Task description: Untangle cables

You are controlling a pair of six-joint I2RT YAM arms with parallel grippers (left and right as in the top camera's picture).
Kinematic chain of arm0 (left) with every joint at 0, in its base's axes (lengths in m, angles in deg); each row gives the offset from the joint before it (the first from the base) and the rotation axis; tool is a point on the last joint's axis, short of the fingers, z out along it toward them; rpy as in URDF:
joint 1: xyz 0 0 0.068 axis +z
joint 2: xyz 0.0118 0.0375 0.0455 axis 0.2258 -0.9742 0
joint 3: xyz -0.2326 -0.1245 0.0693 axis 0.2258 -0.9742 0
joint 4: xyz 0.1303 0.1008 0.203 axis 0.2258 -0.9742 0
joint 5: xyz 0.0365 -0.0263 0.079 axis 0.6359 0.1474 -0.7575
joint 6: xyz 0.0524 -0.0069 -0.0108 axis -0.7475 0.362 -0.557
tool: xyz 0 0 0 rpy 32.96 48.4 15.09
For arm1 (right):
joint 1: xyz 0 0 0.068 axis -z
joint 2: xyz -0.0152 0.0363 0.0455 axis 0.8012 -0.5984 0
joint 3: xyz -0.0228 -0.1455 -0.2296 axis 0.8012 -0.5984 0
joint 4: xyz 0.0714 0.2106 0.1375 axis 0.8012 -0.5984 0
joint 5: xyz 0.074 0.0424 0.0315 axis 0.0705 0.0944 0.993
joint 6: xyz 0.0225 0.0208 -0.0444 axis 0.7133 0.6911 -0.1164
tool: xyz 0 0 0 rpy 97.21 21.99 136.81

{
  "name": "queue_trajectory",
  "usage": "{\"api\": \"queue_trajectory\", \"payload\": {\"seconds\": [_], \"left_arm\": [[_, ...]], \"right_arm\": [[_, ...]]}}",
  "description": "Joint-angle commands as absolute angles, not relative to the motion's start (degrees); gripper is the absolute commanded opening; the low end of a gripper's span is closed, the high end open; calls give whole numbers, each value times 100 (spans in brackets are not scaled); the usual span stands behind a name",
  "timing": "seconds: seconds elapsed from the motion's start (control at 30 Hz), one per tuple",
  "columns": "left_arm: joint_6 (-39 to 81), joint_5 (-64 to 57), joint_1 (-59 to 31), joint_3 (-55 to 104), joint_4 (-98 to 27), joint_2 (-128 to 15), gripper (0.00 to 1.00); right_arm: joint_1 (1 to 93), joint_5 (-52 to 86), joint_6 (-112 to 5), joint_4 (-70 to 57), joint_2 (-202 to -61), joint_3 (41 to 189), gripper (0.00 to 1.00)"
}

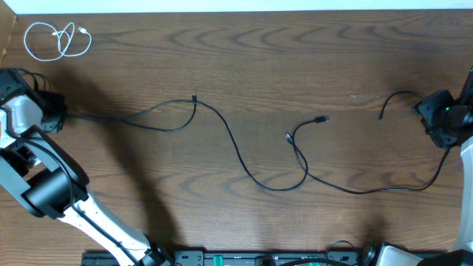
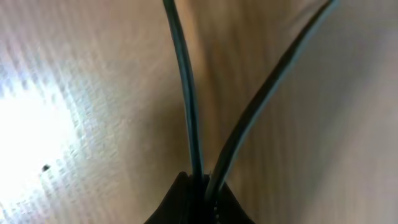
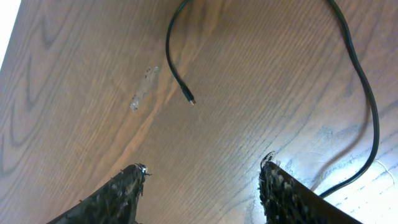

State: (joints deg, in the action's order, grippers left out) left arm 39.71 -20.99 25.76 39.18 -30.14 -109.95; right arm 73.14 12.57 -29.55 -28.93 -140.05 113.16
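White cable (image 1: pixel 59 38) coiled apart, far corner: done. Black cables (image 1: pixel 362 192) cross at centre: separation outstanding. Left gripper (image 2: pixel 202 183) clenched on two black strands; right gripper (image 3: pixel 204 171) released, empty.

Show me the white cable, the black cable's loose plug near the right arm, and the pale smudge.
white cable (image 1: pixel 63 38): overhead view, on its coiled strands.
black cable's plug (image 3: pixel 191 99): right wrist view, on the tip.
pale smudge (image 3: pixel 143 87): right wrist view, on its middle.
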Motion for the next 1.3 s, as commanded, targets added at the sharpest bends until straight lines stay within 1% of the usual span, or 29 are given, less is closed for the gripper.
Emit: {"api": "queue_trajectory", "payload": {"seconds": [0.0,0.17,0.2,0.27,0.33,0.37,0.5,0.63,0.7,0.83,0.93,1.0,1.07,1.17,1.2,1.27], "left_arm": [[3980,-2051,2578,4163,-2975,-11063,8],[3976,-3004,2589,4163,-3137,-11063,8],[3976,-3100,2604,4163,-3180,-11063,14],[3869,-3096,2632,4163,-3211,-11063,48],[3515,-3054,2652,4165,-3215,-11032,88],[3355,-3065,2652,4165,-3237,-11004,95],[3272,-3384,2652,4176,-3517,-10641,95],[3475,-3253,2650,4176,-3703,-10003,96],[3595,-2866,2632,4176,-3762,-9633,96],[3661,-1428,2567,4176,-3829,-8958,96],[3654,-361,2401,4176,-4162,-8619,96],[3469,192,2176,4176,-4542,-8508,96],[2986,607,1850,4173,-4977,-8497,96],[2070,681,1168,4106,-5733,-8523,96],[1528,668,650,3979,-6048,-8538,96],[1163,624,136,3850,-6256,-8571,96]], "right_arm": [[7264,1336,-3023,-2908,-14040,11331,57],[7264,1380,-3029,-2915,-14040,11331,57],[7264,1377,-3029,-2928,-14040,11331,57],[7264,1377,-3029,-2943,-14040,11331,58],[7264,1377,-3029,-2943,-14040,11331,58],[7264,1377,-3029,-2943,-14040,11331,58],[7264,1380,-3377,-2921,-14040,11331,62],[7264,1428,-3455,-2930,-14040,11329,67],[7264,1592,-3508,-2919,-14042,11329,68],[7264,1965,-3823,-2886,-14082,11327,69],[7262,2048,-4011,-2906,-14147,11327,72],[7257,2145,-4151,-2908,-14211,11327,75],[7225,2389,-4347,-2899,-14292,11327,80],[7122,2894,-4734,-2858,-14420,11327,86],[6993,3111,-4950,-2860,-14514,11327,89],[6812,3178,-5086,-2862,-14606,11327,91]]}}
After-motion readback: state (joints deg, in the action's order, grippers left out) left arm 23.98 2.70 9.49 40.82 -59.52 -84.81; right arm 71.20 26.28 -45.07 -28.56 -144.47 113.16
